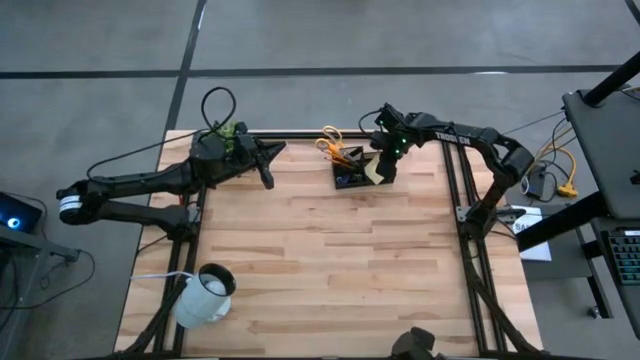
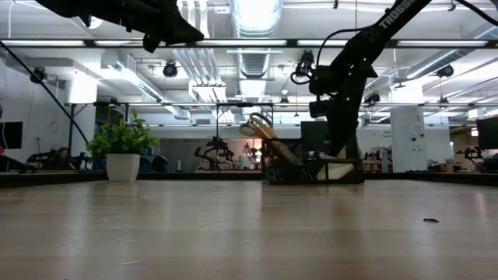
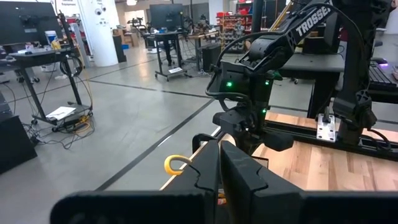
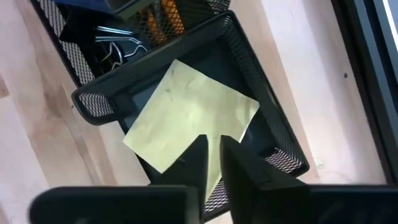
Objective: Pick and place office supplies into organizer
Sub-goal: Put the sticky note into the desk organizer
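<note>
Right hand (image 4: 213,149) — fingers nearly together | pinching sticky-note pad (image 4: 186,118) | over organizer (image 4: 273,124)

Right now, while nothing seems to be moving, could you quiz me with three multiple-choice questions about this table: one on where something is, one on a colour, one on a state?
1. Where does the white mug lie?
A. inside the organizer
B. near the table's front left corner
C. beside the plant

2. What colour is the sticky-note pad?
A. pale yellow
B. blue
C. pink

3. How does the sticky-note pad sit in the organizer?
A. lying flat on the bottom
B. tilted, one corner over the mesh rim
C. outside it on the wood

Answers: 1 B, the high view shows the mug on its side, far from the organizer. 2 A, the right wrist view shows it pale yellow. 3 B, it leans across the compartment, right gripper just above it.
</note>
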Controlling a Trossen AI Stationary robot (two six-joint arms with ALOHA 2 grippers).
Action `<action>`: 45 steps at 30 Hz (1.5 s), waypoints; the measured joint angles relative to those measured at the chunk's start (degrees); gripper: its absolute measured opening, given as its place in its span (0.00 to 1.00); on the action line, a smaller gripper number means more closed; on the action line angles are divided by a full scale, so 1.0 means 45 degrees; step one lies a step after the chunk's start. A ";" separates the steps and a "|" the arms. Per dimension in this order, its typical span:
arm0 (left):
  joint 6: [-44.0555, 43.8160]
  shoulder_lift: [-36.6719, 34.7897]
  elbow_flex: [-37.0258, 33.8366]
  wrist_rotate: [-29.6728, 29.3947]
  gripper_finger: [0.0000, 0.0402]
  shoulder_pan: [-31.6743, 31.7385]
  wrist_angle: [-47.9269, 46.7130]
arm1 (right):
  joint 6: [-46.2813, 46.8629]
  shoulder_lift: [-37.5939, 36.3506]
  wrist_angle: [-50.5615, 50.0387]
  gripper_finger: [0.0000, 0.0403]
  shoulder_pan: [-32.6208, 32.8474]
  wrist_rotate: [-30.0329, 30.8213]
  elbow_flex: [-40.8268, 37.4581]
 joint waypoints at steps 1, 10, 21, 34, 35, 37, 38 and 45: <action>-0.0001 0.0000 -0.0004 0.0000 0.00 0.0000 -0.0001 | -0.0058 0.0000 0.0000 0.06 0.0000 0.0000 -0.0002; -0.0009 0.0000 0.0000 0.0000 0.00 0.0000 0.0006 | 0.3283 -0.0073 -0.0076 0.02 0.0042 -0.0109 0.0057; -0.0005 0.0000 -0.0002 0.0000 0.00 0.0000 -0.0006 | 0.7504 -0.0029 -0.0085 0.02 0.0875 0.1116 -0.0165; -0.0005 0.0000 -0.0005 0.0000 0.00 0.0000 -0.0011 | 0.8579 0.0089 0.1488 0.02 0.1370 0.2694 -0.1776; -0.0005 0.0000 -0.0005 0.0000 0.00 0.0000 -0.0011 | 0.8620 0.0092 0.1681 0.02 0.1370 0.2688 -0.1904; -0.0005 0.0000 -0.0005 0.0000 0.00 0.0000 -0.0006 | 0.8617 0.0182 0.1763 0.02 0.1370 0.2645 -0.2011; -0.0005 0.0000 -0.0005 0.0000 0.00 0.0000 -0.0006 | 0.8621 0.0231 0.1782 0.02 0.1379 0.2647 -0.2011; -0.0005 0.0000 -0.0005 0.0000 0.00 0.0000 -0.0001 | 0.9026 0.0246 0.2215 0.02 0.1365 0.1640 -0.1681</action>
